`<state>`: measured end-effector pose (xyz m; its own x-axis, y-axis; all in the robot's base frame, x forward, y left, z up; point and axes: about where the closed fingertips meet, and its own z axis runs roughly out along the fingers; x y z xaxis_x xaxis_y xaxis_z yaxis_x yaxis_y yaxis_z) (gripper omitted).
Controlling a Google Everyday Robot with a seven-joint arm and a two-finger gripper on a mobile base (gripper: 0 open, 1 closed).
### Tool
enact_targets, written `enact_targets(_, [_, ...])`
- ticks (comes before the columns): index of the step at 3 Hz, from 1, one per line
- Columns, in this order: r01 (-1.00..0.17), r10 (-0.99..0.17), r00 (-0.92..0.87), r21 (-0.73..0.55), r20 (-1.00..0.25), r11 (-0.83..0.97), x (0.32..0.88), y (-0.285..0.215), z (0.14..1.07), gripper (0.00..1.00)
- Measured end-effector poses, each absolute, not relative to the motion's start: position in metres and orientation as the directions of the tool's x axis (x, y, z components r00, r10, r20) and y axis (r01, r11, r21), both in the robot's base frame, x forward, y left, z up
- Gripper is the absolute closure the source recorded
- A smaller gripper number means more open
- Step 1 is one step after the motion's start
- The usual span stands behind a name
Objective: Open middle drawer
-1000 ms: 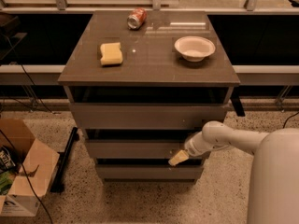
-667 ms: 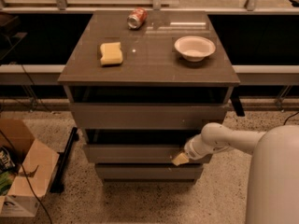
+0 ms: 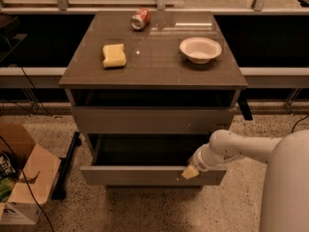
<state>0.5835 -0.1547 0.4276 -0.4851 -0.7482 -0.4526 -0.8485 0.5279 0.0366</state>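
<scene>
Your arm (image 3: 244, 148): smooth off-white tube with a bulbous, ringed wrist joint. Your body shell (image 3: 289, 187): same pale, rounded casing. Your gripper (image 3: 189, 172): pale yellowish tip, at the right end of the middle drawer (image 3: 140, 176) front.

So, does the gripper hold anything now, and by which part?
Cannot be told: the gripper is at the wide grey middle drawer, at its front's top edge, right of centre.

1. Your middle drawer (image 3: 145, 176) is wide, shallow and grey, with a flat handleless front.
2. It stands pulled out, its dark inside showing.
3. The gripper (image 3: 189, 172) sits at its front's top edge, right of centre.
</scene>
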Motion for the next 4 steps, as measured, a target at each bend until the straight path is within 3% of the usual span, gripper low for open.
enact_targets(2, [-0.856, -0.766, -0.479, 0.037, -0.429, 0.515, 0.581, -0.152, 0.424, 0.15])
enact_targets(3, [-0.857, -0.781, -0.501, 0.087, -0.373, 0.508, 0.565, -0.161, 0.407, 0.02])
enact_targets(4, [-0.855, -0.789, -0.514, 0.128, -0.336, 0.502, 0.551, -0.169, 0.399, 0.25])
